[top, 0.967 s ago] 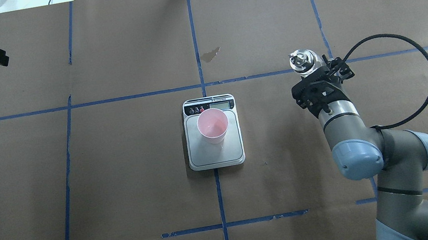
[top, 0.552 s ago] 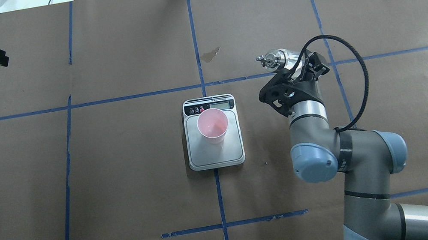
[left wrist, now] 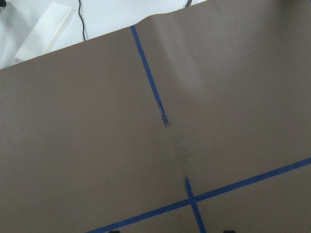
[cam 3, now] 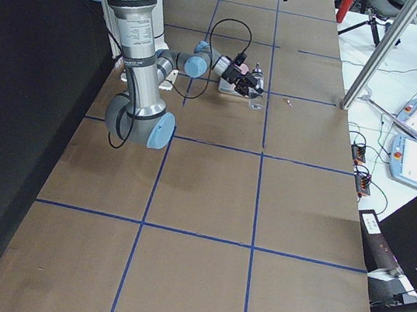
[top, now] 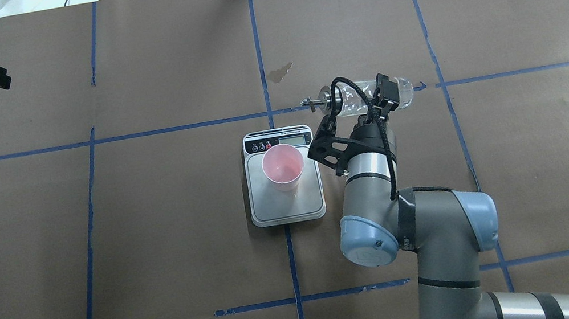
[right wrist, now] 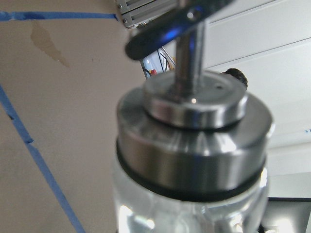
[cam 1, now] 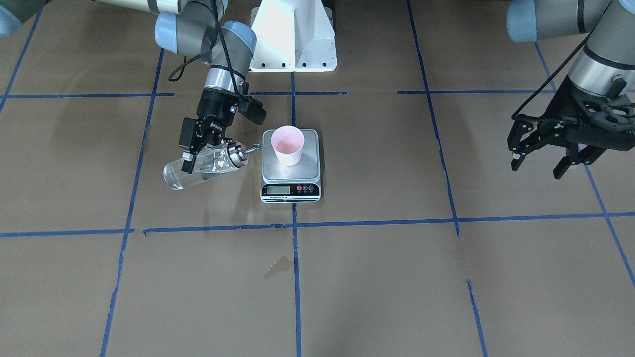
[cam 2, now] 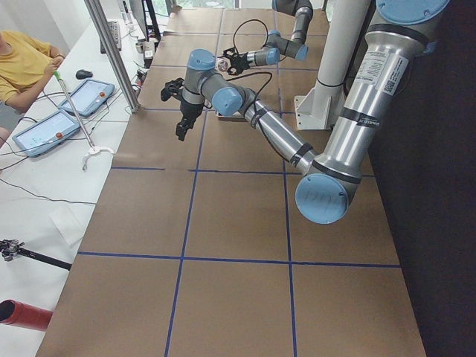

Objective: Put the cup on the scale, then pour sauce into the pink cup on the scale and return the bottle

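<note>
The pink cup [cam 1: 287, 145] stands upright on the steel scale [cam 1: 290, 173], and shows in the overhead view [top: 282, 167] on the scale [top: 287, 205]. My right gripper [cam 1: 197, 159] is shut on the clear glass bottle [cam 1: 206, 167], which lies nearly level with its silver pourer pointing at the scale. The spout tip is beside the scale's edge, apart from the cup. Clear sauce [cam 1: 176, 179] sits in the bottle's base end. The bottle [top: 361, 97] and its cap [right wrist: 194, 131] show too. My left gripper [cam 1: 538, 167] is open and empty, high at the far side.
Brown paper with blue tape lines covers the table. A dried stain [top: 280, 72] lies beyond the scale. The robot's white base [cam 1: 292, 34] stands behind the scale. Operators' tablets [cam 2: 89, 93] lie off the table edge.
My right arm has swung left toward the scale and tipped the bottle from upright to almost level, spout toward the scale. The cup, the scale and the left arm have not moved.
</note>
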Robot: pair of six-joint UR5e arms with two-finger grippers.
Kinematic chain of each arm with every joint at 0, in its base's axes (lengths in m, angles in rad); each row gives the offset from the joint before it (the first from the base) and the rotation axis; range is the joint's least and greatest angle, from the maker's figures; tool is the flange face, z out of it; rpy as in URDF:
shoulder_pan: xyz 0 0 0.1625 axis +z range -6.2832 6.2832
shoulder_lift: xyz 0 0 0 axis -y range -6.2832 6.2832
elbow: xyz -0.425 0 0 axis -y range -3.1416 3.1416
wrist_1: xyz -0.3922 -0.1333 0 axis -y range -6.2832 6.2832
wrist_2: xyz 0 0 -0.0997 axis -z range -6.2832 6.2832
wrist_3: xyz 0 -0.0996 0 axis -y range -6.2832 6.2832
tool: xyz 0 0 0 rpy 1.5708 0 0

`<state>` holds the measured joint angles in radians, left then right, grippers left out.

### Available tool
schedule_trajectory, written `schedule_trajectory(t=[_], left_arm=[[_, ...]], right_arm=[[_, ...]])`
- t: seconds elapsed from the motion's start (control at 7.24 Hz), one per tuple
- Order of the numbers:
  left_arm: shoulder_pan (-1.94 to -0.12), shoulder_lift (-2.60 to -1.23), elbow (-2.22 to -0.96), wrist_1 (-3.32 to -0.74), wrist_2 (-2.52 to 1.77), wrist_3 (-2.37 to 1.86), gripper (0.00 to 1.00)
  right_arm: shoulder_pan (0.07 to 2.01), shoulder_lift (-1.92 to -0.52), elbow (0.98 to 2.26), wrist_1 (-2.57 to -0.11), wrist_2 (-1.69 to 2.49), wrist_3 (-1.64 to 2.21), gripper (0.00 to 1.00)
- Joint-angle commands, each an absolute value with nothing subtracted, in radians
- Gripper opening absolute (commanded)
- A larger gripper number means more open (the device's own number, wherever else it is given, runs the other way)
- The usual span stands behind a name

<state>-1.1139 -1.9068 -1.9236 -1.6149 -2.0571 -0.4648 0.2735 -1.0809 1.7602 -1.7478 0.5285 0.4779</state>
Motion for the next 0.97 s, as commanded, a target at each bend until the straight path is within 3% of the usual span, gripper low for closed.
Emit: schedule_trajectory(t=[0.0,0.83], left_arm=[[-1.115,-1.905,-1.924,-1.614,-2.057,-0.465,0.77],[-1.115,-1.882,-1.922,-1.617,-2.126,-0.465,0.79]], right_arm=[[0.236,-1.060,1.758,-1.786,0.503,0.476,0.00],[0.213,-1.060,1.767,-1.865,0.446,0.306,0.00]])
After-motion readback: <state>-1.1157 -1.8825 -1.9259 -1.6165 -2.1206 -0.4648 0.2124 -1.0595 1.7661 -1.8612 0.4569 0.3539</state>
